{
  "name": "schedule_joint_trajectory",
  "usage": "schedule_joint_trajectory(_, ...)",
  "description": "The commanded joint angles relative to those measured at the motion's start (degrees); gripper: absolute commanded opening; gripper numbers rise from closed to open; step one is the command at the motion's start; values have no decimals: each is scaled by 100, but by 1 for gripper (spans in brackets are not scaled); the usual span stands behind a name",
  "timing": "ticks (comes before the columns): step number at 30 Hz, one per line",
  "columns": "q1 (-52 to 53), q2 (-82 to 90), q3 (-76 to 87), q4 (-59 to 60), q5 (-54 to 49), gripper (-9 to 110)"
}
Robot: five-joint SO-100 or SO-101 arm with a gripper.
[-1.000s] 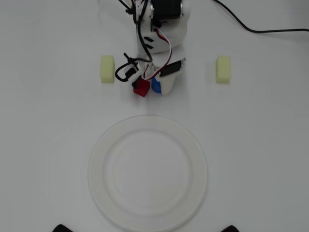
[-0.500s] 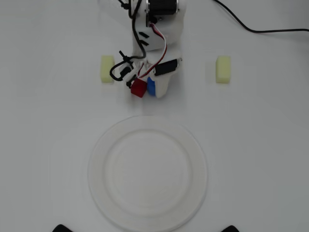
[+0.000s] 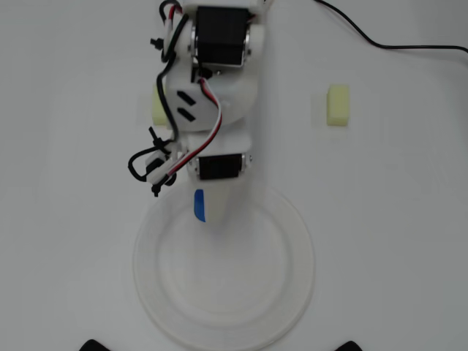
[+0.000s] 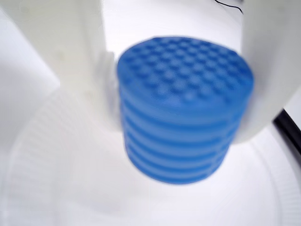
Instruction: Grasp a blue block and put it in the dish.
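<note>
- Tabletop (image 3: pixel 409 241): plain white surface carrying everything; in the overhead view the arm reaches in from 12 o'clock toward the centre.
- Dish (image 3: pixel 292 292): large white plate at 6 o'clock of the overhead view; in the wrist view its ribbed rim (image 4: pixel 28 155) curves under and around the load.
- Claw (image 3: pixel 208 208): its tip lies over the dish's rim zone at about 11 o'clock of the dish; the two white fingers (image 4: pixel 77 56) press on opposite sides of the block.
- Blue block (image 4: pixel 183 113): pinched in the claw, round top facing the wrist camera, cylinder axis roughly along the fingers. It appears to hang above the dish, not resting on it; the dish centre lies toward 5 o'clock from the claw.
- Pale yellow block (image 3: pixel 338 104): idle at 2 o'clock, well apart.
</note>
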State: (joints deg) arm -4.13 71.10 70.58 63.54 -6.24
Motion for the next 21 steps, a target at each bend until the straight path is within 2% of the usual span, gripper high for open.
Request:
schedule_joint_trajectory(1,-18,-501,-888,149,132,0)
schedule_joint_trajectory(8,-141,-984,-1037,185,193,0)
schedule_joint_trajectory(15,-167,-1081,-1055,536,132,16)
schedule_joint_trajectory(21,-176,-888,-1283,1028,255,23)
